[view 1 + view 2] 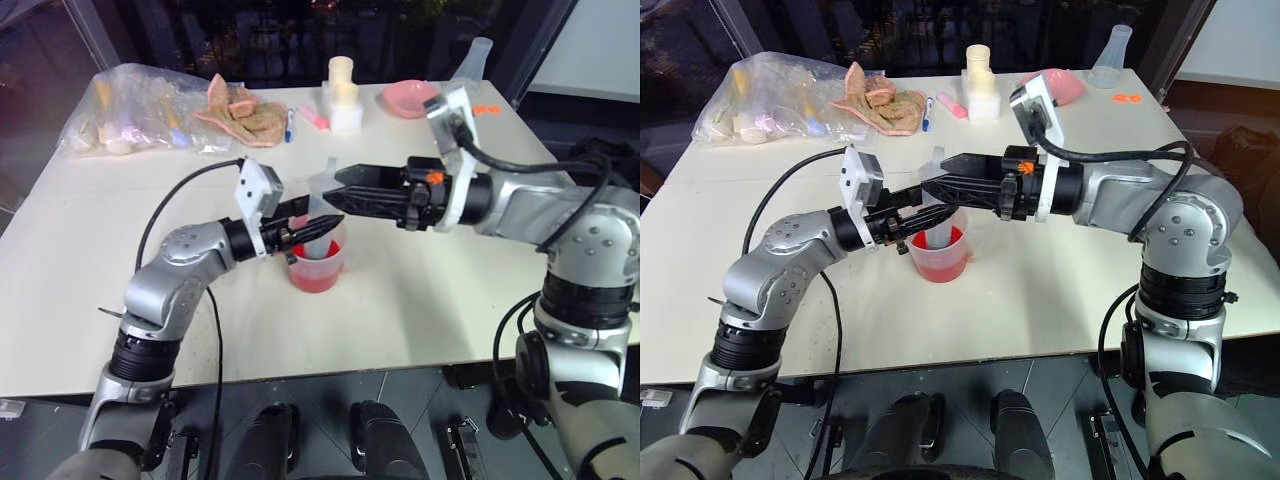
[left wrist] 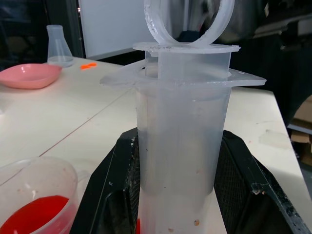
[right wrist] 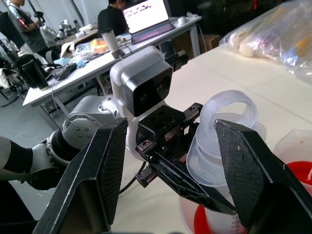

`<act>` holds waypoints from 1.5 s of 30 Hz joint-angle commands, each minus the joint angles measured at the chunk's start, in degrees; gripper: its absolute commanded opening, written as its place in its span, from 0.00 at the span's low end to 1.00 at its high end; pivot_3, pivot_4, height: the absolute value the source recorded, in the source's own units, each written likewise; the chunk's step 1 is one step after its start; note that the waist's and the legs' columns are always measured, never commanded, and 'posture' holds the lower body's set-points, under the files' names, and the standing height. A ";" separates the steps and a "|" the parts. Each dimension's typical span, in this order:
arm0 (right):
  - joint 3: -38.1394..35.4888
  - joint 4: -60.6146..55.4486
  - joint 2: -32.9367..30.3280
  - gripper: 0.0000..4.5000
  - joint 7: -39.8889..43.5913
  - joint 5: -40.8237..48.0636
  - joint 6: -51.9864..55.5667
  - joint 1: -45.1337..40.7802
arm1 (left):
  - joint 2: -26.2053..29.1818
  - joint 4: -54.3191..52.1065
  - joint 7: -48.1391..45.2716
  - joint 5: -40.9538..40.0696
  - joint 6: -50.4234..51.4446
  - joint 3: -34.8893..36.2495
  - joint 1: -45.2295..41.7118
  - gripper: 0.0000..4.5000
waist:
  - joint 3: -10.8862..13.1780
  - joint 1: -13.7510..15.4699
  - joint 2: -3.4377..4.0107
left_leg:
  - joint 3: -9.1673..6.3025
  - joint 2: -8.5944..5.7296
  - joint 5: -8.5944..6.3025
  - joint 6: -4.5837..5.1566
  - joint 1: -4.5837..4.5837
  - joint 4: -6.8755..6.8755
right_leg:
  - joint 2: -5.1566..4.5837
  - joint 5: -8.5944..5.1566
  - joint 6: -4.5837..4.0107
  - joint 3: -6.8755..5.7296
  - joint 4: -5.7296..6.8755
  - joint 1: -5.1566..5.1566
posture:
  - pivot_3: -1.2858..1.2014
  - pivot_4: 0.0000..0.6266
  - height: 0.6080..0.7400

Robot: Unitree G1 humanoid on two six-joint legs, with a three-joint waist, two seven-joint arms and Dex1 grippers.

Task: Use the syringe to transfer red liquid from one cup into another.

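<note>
No brand, label or readable writing shows on any of the task's things.

The syringe (image 2: 183, 141) stands upright, its long axis vertical, thumb ring (image 3: 228, 114) at the top and its lower end down inside the measuring cup (image 1: 318, 265), which holds red liquid (image 1: 316, 278). The cup sits near the middle of the table (image 1: 420, 290).

The left gripper (image 1: 318, 228) is clamped tight on the syringe barrel, one black finger on each side of the clear tube just below the finger flange. It reaches in from the cup's 9 o'clock side.

The right gripper (image 1: 345, 190) comes in from 3 o'clock, lying level, its two fingers spread wide and holding nothing. In the right wrist view its fingers (image 3: 253, 175) stand either side of the thumb ring and the left gripper; whether they touch the ring cannot be told.

The smaller cup (image 2: 39, 200), also with red liquid in it, stands just beside the syringe in the left wrist view.

At the table's far edge, toward 12 o'clock, lie a pink bowl (image 1: 410, 97), a clear flask (image 1: 476, 58), a blue pen (image 1: 290, 124) and a plastic bag (image 1: 140, 112).
</note>
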 commanded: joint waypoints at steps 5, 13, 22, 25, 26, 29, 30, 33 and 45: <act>1.27 0.64 1.93 0.13 -0.03 0.38 -2.02 -1.28 | -0.02 -3.27 -0.37 -0.64 0.68 -0.79 0.46 0.34 | 0.00 -0.02 0.00 | 0.00 0.00 0.00 0.00 0.00 0.00 | 0.00 0.00 0.00 0.00 0.00 0.00 | 0.52 0.24 1.00; 3.07 2.19 3.36 0.01 0.48 -1.22 -3.43 -1.26 | 1.03 -4.81 -0.94 -1.36 2.28 -0.86 2.26 0.34 | 0.00 -0.06 0.01 | 0.00 0.01 0.00 0.00 0.01 -0.01 | 0.01 0.00 0.00 0.00 -0.01 0.00 | 0.52 0.24 1.00; 2.81 1.94 2.91 0.01 1.46 -1.12 -3.67 -2.32 | 2.85 -4.09 -2.04 0.16 0.82 -1.08 4.61 0.34 | 0.00 -0.07 0.01 | -0.01 0.01 -0.01 0.01 0.01 -0.02 | 0.01 0.00 0.00 0.00 -0.02 0.00 | 0.52 0.24 1.00; 2.52 2.40 2.41 0.01 1.63 -1.36 -3.74 -3.56 | 2.90 -2.68 -2.67 1.37 -0.99 -1.62 5.98 0.34 | 0.00 -0.07 0.01 | -0.01 0.01 -0.01 0.01 0.01 -0.03 | 0.01 0.00 0.00 0.00 -0.04 0.00 | 0.52 0.24 1.00; 2.43 2.66 2.24 0.01 1.74 -1.31 -3.69 -3.95 | 2.70 -2.15 -2.78 1.58 -1.49 -1.71 6.32 0.34 | 0.00 -0.08 0.01 | -0.01 0.01 -0.01 0.01 0.01 -0.03 | 0.01 0.00 0.00 0.00 -0.04 0.00 | 0.52 0.24 1.00; 2.21 3.28 1.41 0.01 2.34 -1.19 -3.81 -5.04 | 2.27 -0.13 -2.85 2.94 -3.54 -2.03 6.90 0.34 | 0.00 -0.04 0.01 | -0.01 0.01 -0.01 0.01 0.02 -0.04 | 0.01 0.00 0.00 0.00 -0.05 0.01 | 0.52 0.24 1.00; 2.01 3.55 1.15 0.01 2.45 -1.11 -3.86 -5.44 | 2.18 0.21 -2.86 3.07 -3.89 -2.05 7.13 0.34 | 0.00 -0.03 0.01 | -0.01 0.01 -0.01 0.01 0.01 -0.04 | 0.01 0.00 0.00 0.00 -0.05 0.01 | 0.52 0.24 1.00; 1.50 4.68 0.61 0.01 2.79 -1.26 -4.22 -6.56 | 1.99 1.16 -2.95 3.37 -4.76 -2.17 7.80 0.34 | 0.00 -0.02 0.01 | -0.01 0.01 -0.01 0.02 0.01 -0.04 | 0.00 0.00 0.00 0.00 -0.07 0.02 | 0.52 0.24 1.00; 0.26 6.15 -0.54 0.01 3.36 -0.85 -4.33 -8.19 | 1.39 1.73 -2.12 3.33 -5.12 -2.47 8.57 0.34 | 0.00 -0.03 0.01 | -0.01 0.01 -0.02 0.03 0.01 -0.06 | -0.01 0.00 0.00 -0.01 -0.11 0.02 | 0.52 0.24 1.00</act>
